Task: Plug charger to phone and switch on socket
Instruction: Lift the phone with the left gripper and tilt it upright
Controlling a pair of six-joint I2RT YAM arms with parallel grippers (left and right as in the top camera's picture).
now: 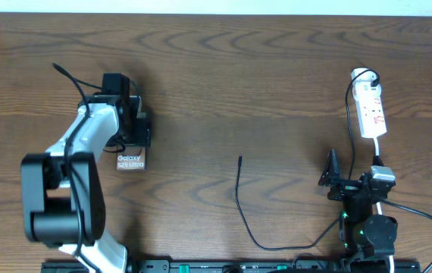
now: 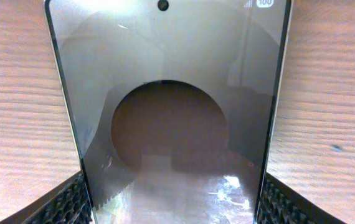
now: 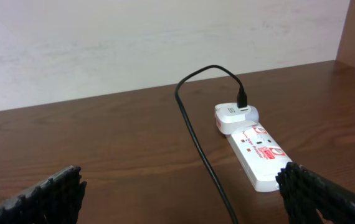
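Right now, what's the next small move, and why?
Probably send the right pincer to the charger and close near its plug tip. That pincer is open and empty, the tip lies loose mid-table, unplugged, and the left pincer straddles the phone, seemingly clamping its edges.

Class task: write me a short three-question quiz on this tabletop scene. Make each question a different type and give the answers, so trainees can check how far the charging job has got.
1. True or false: the small plug tip of the thin black charger cable already sits in the flat, glossy bronze-brown smartphone.
2. The short white oblong power strip lies nearest to: A the smartphone; B the right gripper; C the left gripper.
3. Fill in: the smartphone sits between the fingers of the ___ gripper.
Key: 1 false, the plug tip lies on the brown wooden table, apart from the smartphone. 2 B. 3 left gripper.
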